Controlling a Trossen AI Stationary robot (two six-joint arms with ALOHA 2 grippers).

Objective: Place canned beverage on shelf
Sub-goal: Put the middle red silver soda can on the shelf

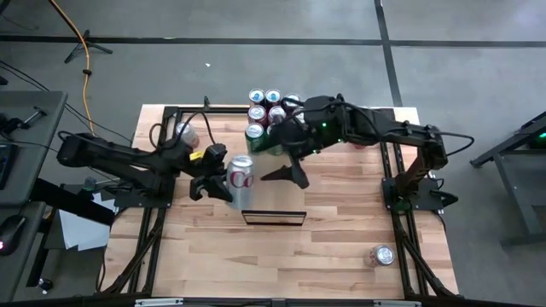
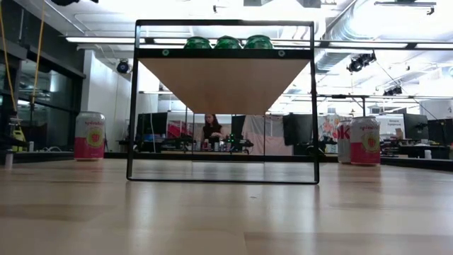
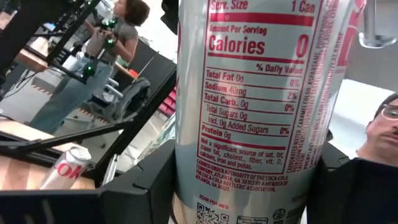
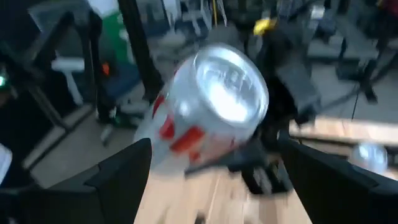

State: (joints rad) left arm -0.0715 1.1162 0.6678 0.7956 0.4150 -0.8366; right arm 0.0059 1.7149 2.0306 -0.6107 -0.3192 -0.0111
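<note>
A silver canned beverage (image 1: 241,179) with red lettering hangs tilted over the left near part of the shelf (image 1: 277,194), a pale panel with a dark frame (image 1: 273,217) at its near end. My left gripper (image 1: 223,183) comes from the table's left and is shut on the can. My right gripper (image 1: 286,173) stands open just right of the can, fingers apart and touching nothing. In the right wrist view one round end of the can (image 4: 230,87) faces the open fingers. The low view shows the shelf (image 2: 226,81) from below, with neither gripper. My left gripper pinches the can's side wall (image 3: 186,180) between its two fingers (image 3: 146,190), one on each opposite side. The fingers come from the table's left, about level, and lie across the can. The can is lifted clear of table and shelf, tilted.
Several cans (image 1: 266,112) stand on the shelf's far end. Another can (image 1: 186,134) sits at the table's far left, one (image 1: 381,255) at the near right. A pink can (image 2: 89,135) and another (image 2: 364,140) stand either side of the shelf. People are in the room behind.
</note>
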